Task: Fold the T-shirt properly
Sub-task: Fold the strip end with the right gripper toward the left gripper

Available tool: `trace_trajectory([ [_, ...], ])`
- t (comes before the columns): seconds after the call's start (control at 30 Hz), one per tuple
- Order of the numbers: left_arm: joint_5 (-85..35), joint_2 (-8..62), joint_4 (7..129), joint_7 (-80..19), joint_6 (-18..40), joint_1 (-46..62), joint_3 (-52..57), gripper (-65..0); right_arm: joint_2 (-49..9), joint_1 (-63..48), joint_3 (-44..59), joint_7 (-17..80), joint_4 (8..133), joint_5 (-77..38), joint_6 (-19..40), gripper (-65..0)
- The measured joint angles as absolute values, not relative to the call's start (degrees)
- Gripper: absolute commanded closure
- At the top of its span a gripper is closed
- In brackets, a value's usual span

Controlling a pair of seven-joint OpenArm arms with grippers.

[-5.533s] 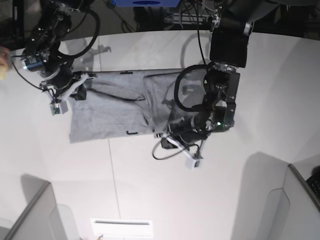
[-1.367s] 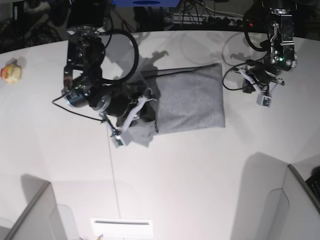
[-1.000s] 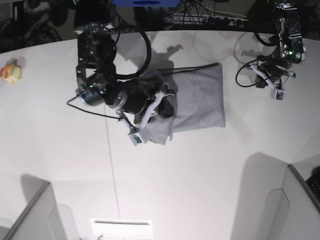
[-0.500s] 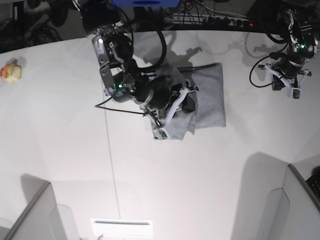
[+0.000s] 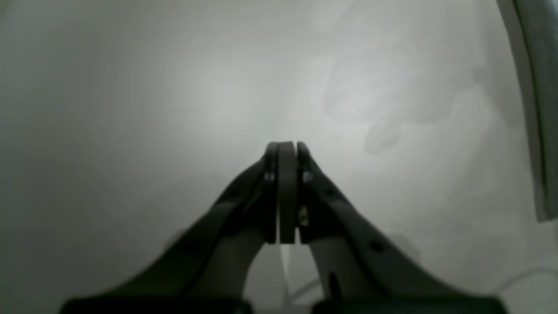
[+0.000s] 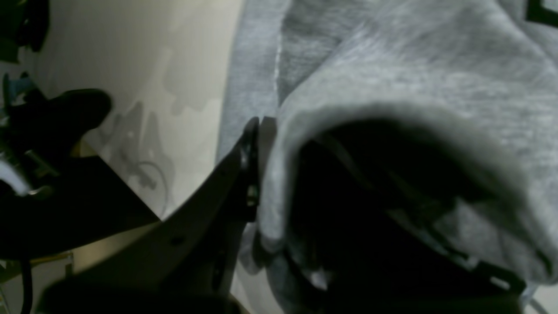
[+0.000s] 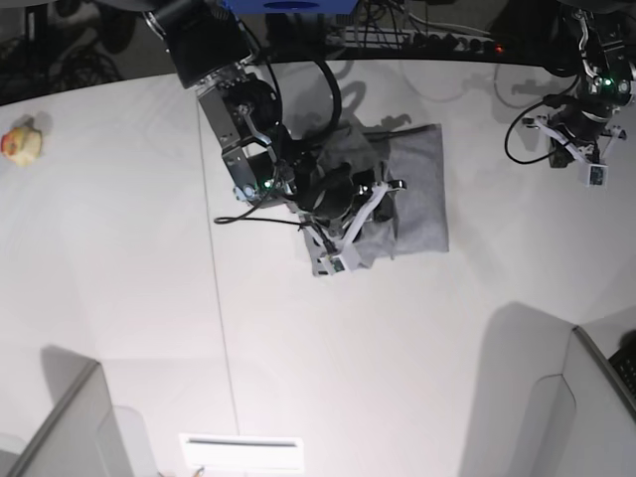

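At the far left edge of the base view a small yellowish object sits on the worktop, well apart from the work, so you can ignore it. Moving right, your right claw is low over the middle of the worktop with its fingers clamped on a fold of the T-shirt — the right wrist view shows grey cloth pinched at the fingertip and draping in a loop over the claw, which is why the fabric there looks bunched rather than flat. You hold it this way, I judge, so the carried edge can be laid over the part already lying flat, making a narrower packet. The T-shirt itself lies as a compact grey rectangle just right of centre, its right half smooth on the worktop and its left half under the arm. Further right, your left claw is parked near the far right edge, well apart from the cloth — its wrist view shows the left claw pressed together on nothing, with bare worktop below, keeping it out of the fold's way.
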State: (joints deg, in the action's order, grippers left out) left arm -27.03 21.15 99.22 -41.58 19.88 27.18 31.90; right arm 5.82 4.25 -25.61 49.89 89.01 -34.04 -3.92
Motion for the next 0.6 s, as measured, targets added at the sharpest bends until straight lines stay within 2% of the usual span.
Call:
trace_trajectory([
  [0.03, -27.0, 21.1, 99.2, -41.6, 19.8, 27.2, 31.9, 0.0, 5.8, 4.3, -25.6, 49.9, 89.0, -34.0, -3.9, 0.0],
  [0.07, -27.0, 21.1, 99.2, -41.6, 19.9, 27.2, 31.9, 0.0, 5.9, 4.3, -25.6, 49.9, 89.0, -34.0, -3.9, -6.2],
  [0.13, -27.0, 21.1, 99.2, -41.6, 19.9, 27.2, 31.9, 0.0, 5.9, 4.3, -25.6, 49.8, 89.0, -34.0, -3.9, -23.1],
  [0.17, -27.0, 21.2, 99.2, -41.6, 19.9, 27.2, 31.9, 0.0, 5.9, 4.3, -25.7, 49.9, 89.0, -34.1, -3.9, -29.4],
  [0.23, -27.0, 21.1, 99.2, -41.6, 19.9, 27.2, 31.9, 0.0, 5.8, 4.6, -25.8, 50.0, 89.0, -34.0, -3.9, -38.0],
  [0.3, -27.0, 21.1, 99.2, -41.6, 19.9, 27.2, 31.9, 0.0, 5.9, 4.9, -25.8, 49.9, 89.0, -34.0, -3.9, -39.6],
  [0.6, -27.1, 21.0, 99.2, -41.6, 20.0, 27.2, 33.1, 0.0, 6.2, 8.6, -30.8, 49.6, 87.0, -34.0, -4.0, -37.5],
])
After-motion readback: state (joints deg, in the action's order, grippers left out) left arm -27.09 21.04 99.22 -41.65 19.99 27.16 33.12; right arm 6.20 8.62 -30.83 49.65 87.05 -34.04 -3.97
